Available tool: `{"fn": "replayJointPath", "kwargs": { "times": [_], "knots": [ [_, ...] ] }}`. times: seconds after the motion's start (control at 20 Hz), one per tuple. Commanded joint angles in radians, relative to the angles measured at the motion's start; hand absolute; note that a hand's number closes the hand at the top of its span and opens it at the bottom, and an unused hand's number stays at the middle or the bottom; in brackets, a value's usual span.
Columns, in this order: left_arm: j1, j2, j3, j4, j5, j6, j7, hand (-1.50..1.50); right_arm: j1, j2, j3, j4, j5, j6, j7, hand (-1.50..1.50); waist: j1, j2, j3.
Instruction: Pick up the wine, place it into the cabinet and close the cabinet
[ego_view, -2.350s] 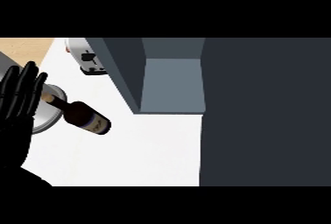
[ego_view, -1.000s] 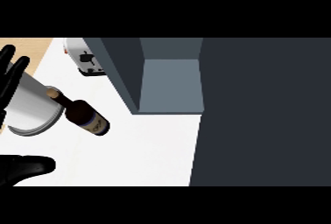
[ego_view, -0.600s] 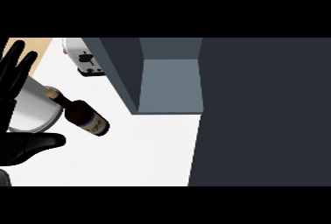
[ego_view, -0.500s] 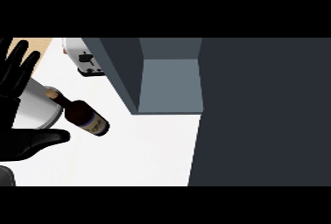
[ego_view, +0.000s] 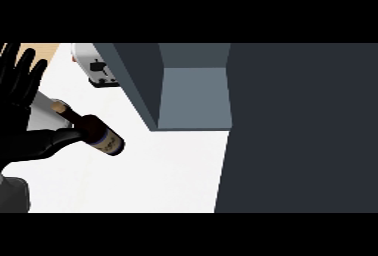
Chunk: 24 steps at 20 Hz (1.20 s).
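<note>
1. At nine o'clock on the white desk (ego_view: 162, 170), the wine (ego_view: 94, 133) stands upright, a dark bottle with its neck toward eleven o'clock and its base toward five o'clock.
2. From eight o'clock a black hand (ego_view: 33, 145) comes in, its thumb tip touching the bottle's shoulder (whether it is curled round the bottle I cannot tell); which arm it belongs to is also unclear from this view.
3. At ten o'clock, against the left edge, the same hand's fingers are straight and pointing up.
4. Behind the bottle's neck, a pale rounded object (ego_view: 40, 117) shows between the hand's fingers and thumb, too hidden to identify.
5. At twelve o'clock the cabinet (ego_view: 192, 95) stands open, its grey-blue inside bare and its dark side wall slanting from eleven o'clock down toward the centre.
6. From one to five o'clock a large dark panel (ego_view: 303, 130) fills the right part of the view.
7. At eleven o'clock, a small white appliance (ego_view: 100, 72) sits just beside the cabinet's wall, well apart from the bottle.
</note>
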Motion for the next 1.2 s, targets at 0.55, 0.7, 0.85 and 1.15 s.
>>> {"fn": "replayJointPath", "kwargs": {
  "times": [0.55, 0.7, 0.85, 1.15],
  "knots": [
    [0.108, -0.002, 0.037, 0.209, -0.004, -0.096, -0.208, -1.50, -0.053, 0.003, 0.009, -0.131, -0.043, -0.046, 0.129, -1.50, 0.001, 0.001, 0.000],
    [0.197, -0.034, 0.059, 0.268, 0.032, -0.141, -0.326, -1.50, -0.095, 0.001, 0.004, -0.130, -0.033, -0.067, 0.151, -1.50, 0.002, 0.000, -0.001],
    [0.211, -0.044, 0.051, 0.291, 0.001, -0.122, -0.331, -1.50, -0.082, -0.048, -0.081, -0.160, -0.132, -0.031, 0.203, -1.50, -0.003, -0.001, 0.000],
    [0.160, -0.063, 0.041, 0.477, -0.033, -0.142, -0.479, -1.50, -0.117, -0.007, -0.004, -0.085, -0.048, -0.052, 0.125, -1.50, 0.001, 0.002, 0.000]
  ]
}}
